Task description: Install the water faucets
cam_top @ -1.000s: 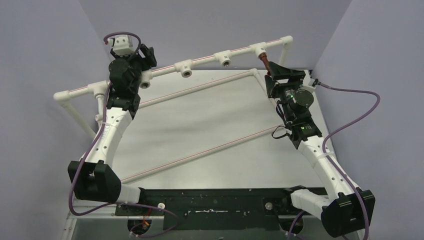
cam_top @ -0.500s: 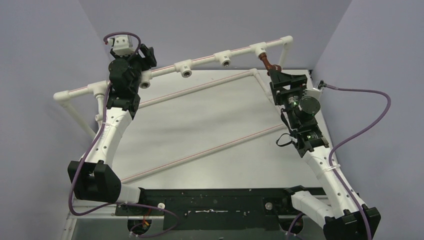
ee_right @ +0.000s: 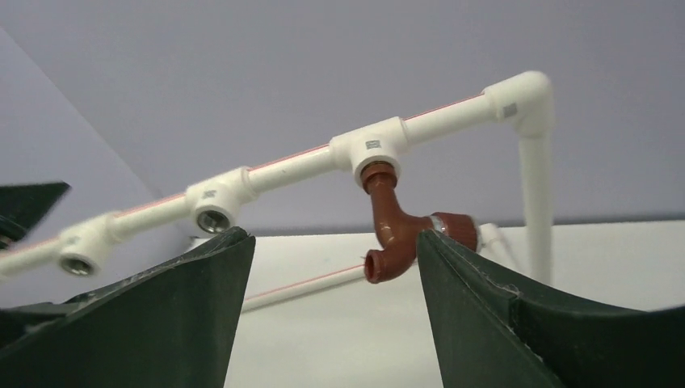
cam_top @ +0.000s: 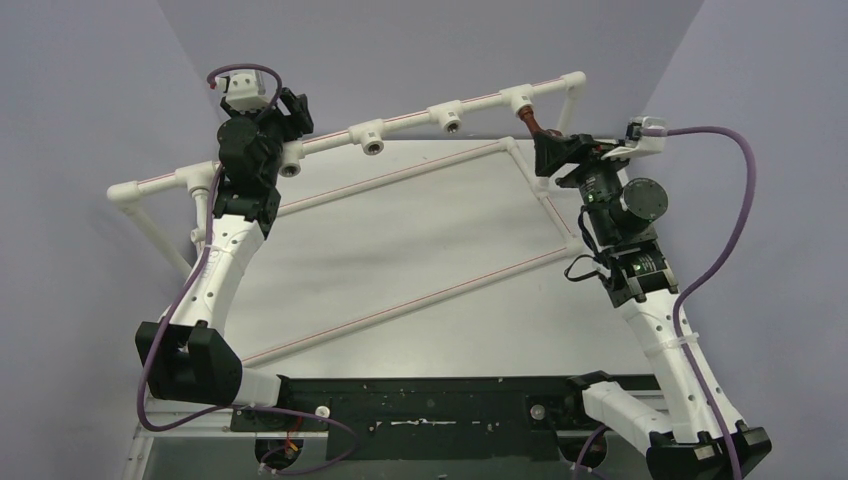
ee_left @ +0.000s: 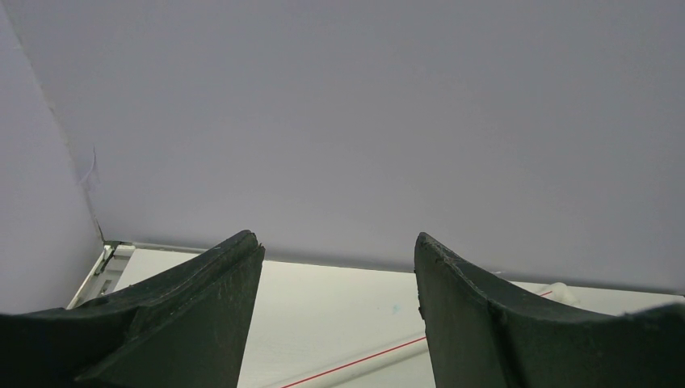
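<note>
The reddish-brown faucet (ee_right: 396, 230) is seated under the tee socket (ee_right: 373, 148) at the upper right. The right hand (ee_right: 333, 236) is held apart just before it. The left hand (ee_left: 338, 242) is likewise spread, upper left.
</note>
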